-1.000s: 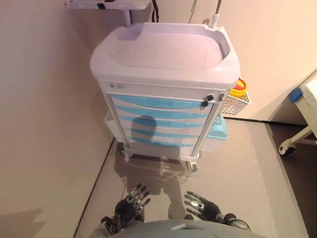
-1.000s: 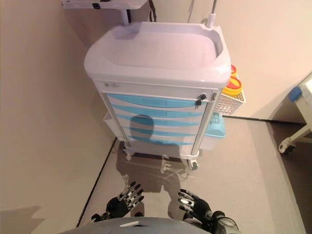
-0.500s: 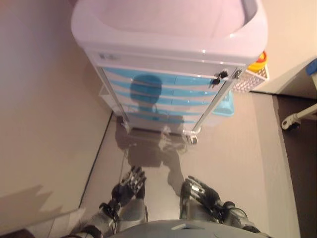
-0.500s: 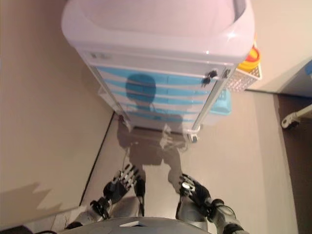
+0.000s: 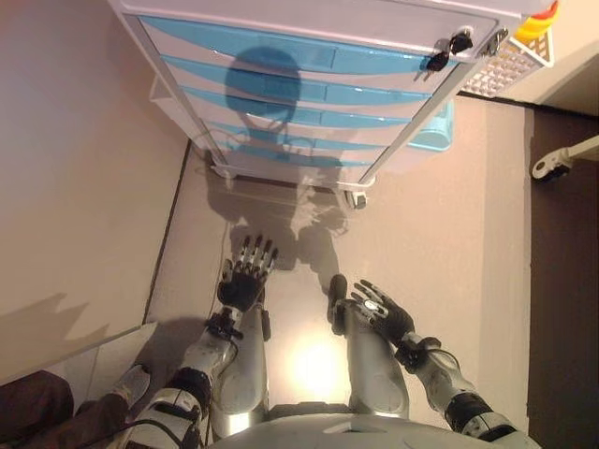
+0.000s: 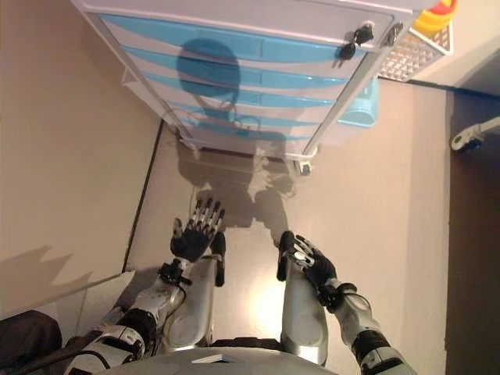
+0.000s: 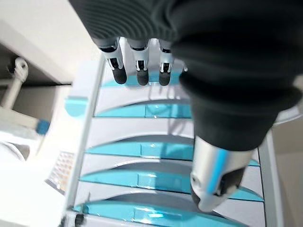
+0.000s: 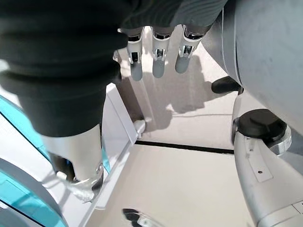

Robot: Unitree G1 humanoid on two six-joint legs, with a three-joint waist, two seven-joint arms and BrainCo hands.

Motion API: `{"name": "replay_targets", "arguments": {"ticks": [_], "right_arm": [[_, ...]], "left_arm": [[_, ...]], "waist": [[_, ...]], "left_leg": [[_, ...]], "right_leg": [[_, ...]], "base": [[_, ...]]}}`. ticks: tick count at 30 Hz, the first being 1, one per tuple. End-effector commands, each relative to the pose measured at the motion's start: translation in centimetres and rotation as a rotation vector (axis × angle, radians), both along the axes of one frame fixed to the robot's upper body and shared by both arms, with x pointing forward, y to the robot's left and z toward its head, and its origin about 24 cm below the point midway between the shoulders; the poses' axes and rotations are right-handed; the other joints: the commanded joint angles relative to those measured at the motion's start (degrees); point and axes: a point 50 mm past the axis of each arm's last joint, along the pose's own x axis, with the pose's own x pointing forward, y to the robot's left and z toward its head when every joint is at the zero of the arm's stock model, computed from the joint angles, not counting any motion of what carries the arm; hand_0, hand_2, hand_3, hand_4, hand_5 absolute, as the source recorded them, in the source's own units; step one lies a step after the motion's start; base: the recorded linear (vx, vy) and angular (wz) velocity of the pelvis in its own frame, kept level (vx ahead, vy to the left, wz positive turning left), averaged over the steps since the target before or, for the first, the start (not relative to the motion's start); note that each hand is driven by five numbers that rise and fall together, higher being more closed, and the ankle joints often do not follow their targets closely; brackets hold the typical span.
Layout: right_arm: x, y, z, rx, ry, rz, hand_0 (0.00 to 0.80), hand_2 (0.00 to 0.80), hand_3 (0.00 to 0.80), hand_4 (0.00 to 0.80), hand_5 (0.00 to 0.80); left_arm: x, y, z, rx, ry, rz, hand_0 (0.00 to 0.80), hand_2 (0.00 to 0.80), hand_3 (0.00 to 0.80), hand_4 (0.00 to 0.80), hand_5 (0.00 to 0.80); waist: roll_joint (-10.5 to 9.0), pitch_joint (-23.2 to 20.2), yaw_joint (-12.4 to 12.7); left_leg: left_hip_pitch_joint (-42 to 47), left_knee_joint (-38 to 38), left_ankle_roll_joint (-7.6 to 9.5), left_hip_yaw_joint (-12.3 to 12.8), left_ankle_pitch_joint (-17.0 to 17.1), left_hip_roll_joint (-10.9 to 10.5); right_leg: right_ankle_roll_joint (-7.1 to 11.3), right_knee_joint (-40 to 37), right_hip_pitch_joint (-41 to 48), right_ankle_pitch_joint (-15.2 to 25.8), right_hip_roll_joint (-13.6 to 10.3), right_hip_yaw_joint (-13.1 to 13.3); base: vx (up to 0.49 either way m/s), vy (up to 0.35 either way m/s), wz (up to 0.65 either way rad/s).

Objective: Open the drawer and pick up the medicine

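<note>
Drawers all closed, both hands empty and hanging low

The cart (image 5: pixel 393 150) faced the robot, its blue drawers (image 5: pixel 309 58) running side to side; medicine presumably inside, couldn't see it. Left hand (image 5: pixel 245 277) and right hand (image 5: pixel 379 311) had fingers spread, well short. White basket (image 5: pixel 510 64) hung on the cart's right.

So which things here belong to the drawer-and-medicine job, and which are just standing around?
Job:
- cart drawers, all shut; no medicine in view
- left hand, open, low, clear of the cart
- right hand, open, low, clear of the cart

Just around:
- white basket on the cart's side
- blue bin below it
- keys in the lock
</note>
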Motion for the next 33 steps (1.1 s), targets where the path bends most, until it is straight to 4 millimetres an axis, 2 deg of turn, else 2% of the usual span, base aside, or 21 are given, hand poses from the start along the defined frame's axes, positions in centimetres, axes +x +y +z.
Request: {"name": "replay_targets", "arguments": {"ticks": [1,7,8,17,20,26,33], "right_arm": [[-2.9,0.1,-1.2,0.017,0.093,0.032,0.000,0.000,0.000,0.000,0.000],[-2.6,0.0,-0.9,0.000,0.085,0.068,0.000,0.000,0.000,0.000,0.000],[-2.7,-0.1,-0.8,0.000,0.088,0.074,0.000,0.000,0.000,0.000,0.000],[-2.5,0.1,-0.9,0.001,0.088,0.102,0.000,0.000,0.000,0.000,0.000],[-2.6,0.1,-0.9,-0.003,0.086,0.108,0.000,0.000,0.000,0.000,0.000],[-3.0,0.5,-1.0,0.013,0.075,0.116,0.000,0.000,0.000,0.000,0.000],[-3.2,0.8,-1.0,0.022,0.067,0.123,0.000,0.000,0.000,0.000,0.000]], "left_arm": [[1.5,-1.0,2.7,-0.143,-0.119,0.028,0.000,0.000,0.000,0.000,0.000],[4.7,0.1,6.2,-0.172,-0.170,0.085,0.000,0.000,0.000,0.000,0.000],[5.4,0.6,7.1,-0.198,-0.179,0.100,0.000,0.000,0.000,0.000,0.000],[9.8,3.5,12.6,-0.204,-0.173,0.205,0.000,0.000,0.000,0.000,0.000],[10.6,3.8,13.9,-0.199,-0.181,0.227,0.000,0.000,0.000,0.000,0.000],[12.4,5.1,17.8,-0.154,-0.205,0.276,0.000,0.000,0.000,0.000,0.000],[13.4,5.7,21.6,-0.125,-0.257,0.308,0.000,0.000,0.000,0.000,0.000]], "waist": [[-0.28,-1.08,-1.91],[-0.60,-0.54,-3.30],[-0.63,-0.56,-3.51],[-1.54,0.03,-5.05],[-1.80,0.32,-5.44],[-2.87,1.00,-6.33],[-3.39,1.33,-7.08]], "left_leg": [[-2.48,1.85,3.04,-0.28,-0.31,-2.91],[-5.55,4.08,3.32,0.26,-0.30,-2.82],[-5.40,4.95,3.06,0.00,-2.10,-2.85],[-6.57,4.92,2.49,0.88,-1.59,-1.75],[-6.79,5.24,2.37,1.22,-1.82,-1.48],[-7.62,5.77,2.16,1.68,-2.25,-0.88],[-7.65,4.85,1.81,2.55,-1.99,-0.08]], "right_leg": [[1.33,3.05,-2.49,1.36,2.16,0.73],[1.27,4.93,-5.51,1.63,2.46,1.60],[1.62,5.83,-5.35,-0.06,2.68,2.01],[1.60,4.78,-6.30,0.88,2.81,2.19],[1.59,4.41,-6.37,1.06,2.80,2.21],[1.45,3.01,-6.44,1.66,3.17,2.55],[1.30,0.85,-6.08,2.56,3.59,2.40]], "base": [[0.011,0.036,-0.09],[0.019,0.039,-0.03],[0.103,0.013,-0.02],[0.013,-0.002,-0.04],[0.000,-0.013,-0.03],[-0.007,-0.038,-0.01],[-0.005,-0.010,0.00]]}}
